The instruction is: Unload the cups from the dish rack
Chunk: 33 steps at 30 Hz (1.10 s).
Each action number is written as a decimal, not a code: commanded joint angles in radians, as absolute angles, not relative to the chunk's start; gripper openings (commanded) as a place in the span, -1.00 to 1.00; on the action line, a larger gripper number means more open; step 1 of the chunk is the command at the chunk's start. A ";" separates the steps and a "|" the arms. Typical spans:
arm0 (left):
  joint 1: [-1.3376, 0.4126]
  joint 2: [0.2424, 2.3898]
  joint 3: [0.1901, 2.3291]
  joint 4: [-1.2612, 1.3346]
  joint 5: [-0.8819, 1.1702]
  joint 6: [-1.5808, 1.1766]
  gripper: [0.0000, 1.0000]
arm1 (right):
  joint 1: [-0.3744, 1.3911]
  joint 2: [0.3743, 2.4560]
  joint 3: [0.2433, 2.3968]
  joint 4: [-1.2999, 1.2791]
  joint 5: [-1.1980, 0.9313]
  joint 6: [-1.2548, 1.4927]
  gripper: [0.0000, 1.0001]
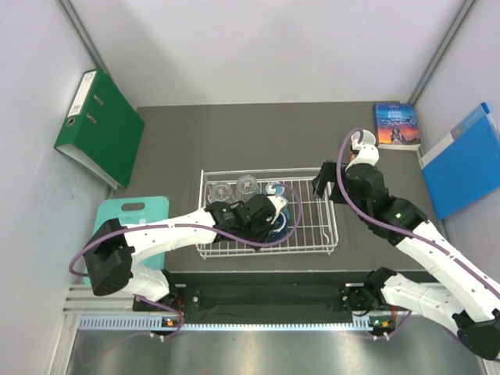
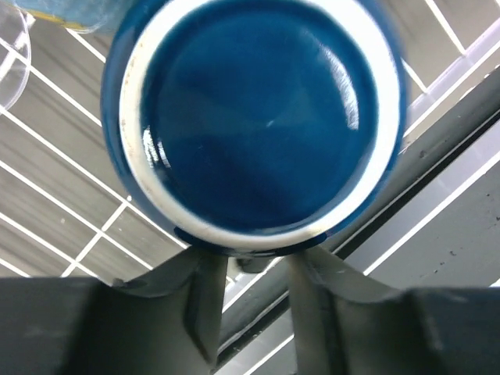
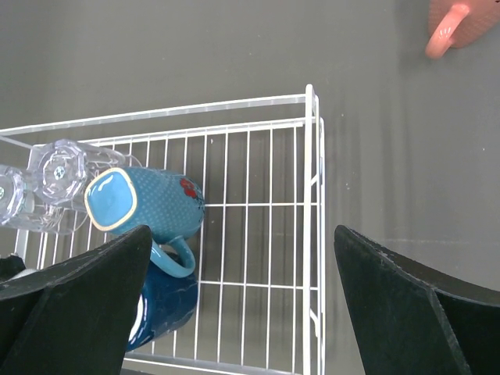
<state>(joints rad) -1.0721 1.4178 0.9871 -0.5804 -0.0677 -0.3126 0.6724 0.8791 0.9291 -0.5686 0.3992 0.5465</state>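
Though left hand [image 2: 254, 264] sits at dark blue mug [image 2: 254, 117], grip unclear.

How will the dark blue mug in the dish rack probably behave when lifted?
The dark blue mug shows a glossy glaze, probably slippery for jaws. It looks ceramic, so likely stiff, heavy, and chippable against the dish rack wires. Its round body might roll if tipped.

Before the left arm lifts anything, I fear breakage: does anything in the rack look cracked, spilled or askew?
Nothing stands out. The tumblers, light blue mug and dark blue mug sit base-up in the dish rack; no cracks or spills show.
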 commanded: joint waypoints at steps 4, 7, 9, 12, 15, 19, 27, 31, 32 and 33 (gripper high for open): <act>-1.075 1.416 0.951 -0.566 -0.021 -0.318 -0.28 | 0.686 0.885 0.917 -0.523 0.413 0.565 0.99; -1.077 1.424 0.950 -0.568 -0.023 -0.318 -0.24 | 0.686 0.884 0.907 -0.522 0.411 0.569 0.99; -1.077 1.433 0.951 -0.568 -0.023 -0.318 -0.24 | 0.684 0.884 0.905 -0.520 0.410 0.572 0.99; -1.075 1.443 0.953 -0.560 -0.018 -0.318 -0.62 | 0.686 0.882 0.902 -0.519 0.410 0.575 0.99; -1.077 1.447 0.962 -0.560 -0.012 -0.319 -1.00 | 0.684 0.881 0.902 -0.518 0.413 0.575 0.99; -1.077 1.417 0.979 -0.569 -0.017 -0.321 -1.00 | 0.686 0.879 0.917 -0.525 0.414 0.571 0.99; -1.077 1.336 1.181 -0.678 -0.032 -0.328 -1.00 | 0.686 0.873 0.976 -0.535 0.446 0.575 0.99; -1.077 1.310 1.302 -0.745 -0.025 -0.334 -1.00 | 0.686 0.880 1.020 -0.545 0.462 0.594 0.96; -1.077 1.299 1.355 -0.756 -0.023 -0.336 -1.00 | 0.686 0.884 1.023 -0.543 0.456 0.594 0.95; -1.077 1.293 1.380 -0.765 -0.025 -0.334 -1.00 | 0.686 0.891 1.026 -0.526 0.421 0.592 0.93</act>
<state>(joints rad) -1.0733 1.3899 1.2160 -0.7609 -0.0315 -0.3229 0.6727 0.8860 0.9539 -0.5694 0.4217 0.5751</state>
